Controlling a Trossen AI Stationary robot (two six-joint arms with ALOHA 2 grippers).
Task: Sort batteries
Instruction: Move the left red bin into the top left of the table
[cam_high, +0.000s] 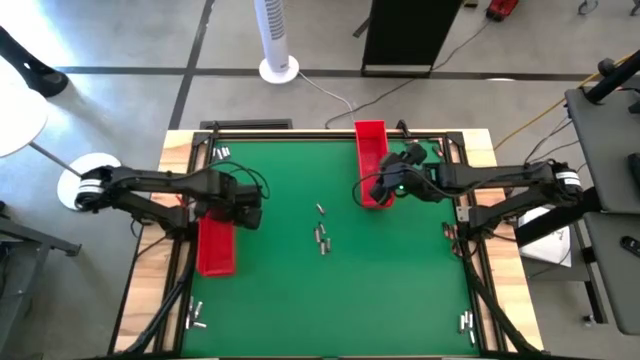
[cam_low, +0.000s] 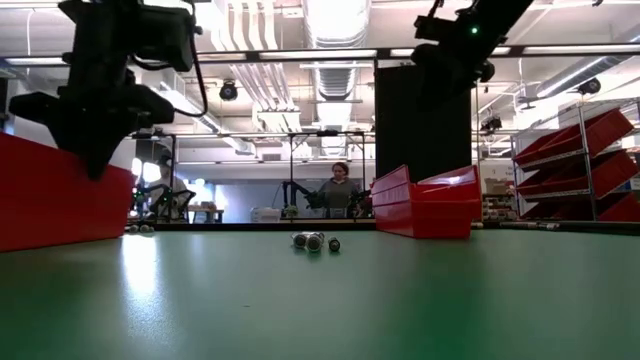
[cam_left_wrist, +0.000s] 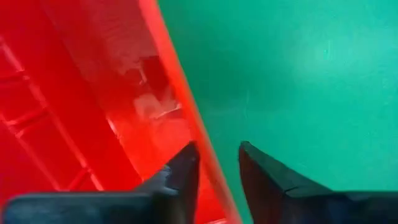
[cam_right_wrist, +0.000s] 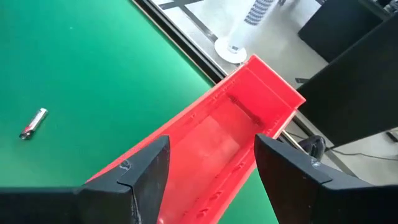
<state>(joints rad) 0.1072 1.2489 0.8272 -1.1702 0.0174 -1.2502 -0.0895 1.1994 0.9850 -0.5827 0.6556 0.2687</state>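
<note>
Several small silvery batteries (cam_high: 321, 236) lie loose mid-table; they also show in the low view (cam_low: 313, 241), and one shows in the right wrist view (cam_right_wrist: 33, 123). A long red tray (cam_high: 215, 248) lies at the left, and another red tray (cam_high: 372, 150) lies at the far middle. My left gripper (cam_left_wrist: 217, 146) points down over the left tray's long right wall (cam_left_wrist: 186, 106), one finger inside the tray and one over the mat, with a narrow gap between them. My right gripper (cam_right_wrist: 211, 140) hangs open above the near end of the far tray (cam_right_wrist: 236, 143), holding nothing. My left gripper stands astride the left tray's right wall (cam_left_wrist: 208, 165) from above, the inner finger (cam_left_wrist: 183, 177) close against it and the outer finger (cam_left_wrist: 261, 180) a little off it. Whether either finger touches the wall, I cannot tell. The tray rests flat on the mat.
More batteries lie on the green mat, at the far left corner (cam_high: 220, 152), the near left (cam_high: 195, 318) and the near right (cam_high: 466, 320). A black frame (cam_high: 455, 150) borders the mat. A person (cam_low: 340, 190) stands far behind the table.
</note>
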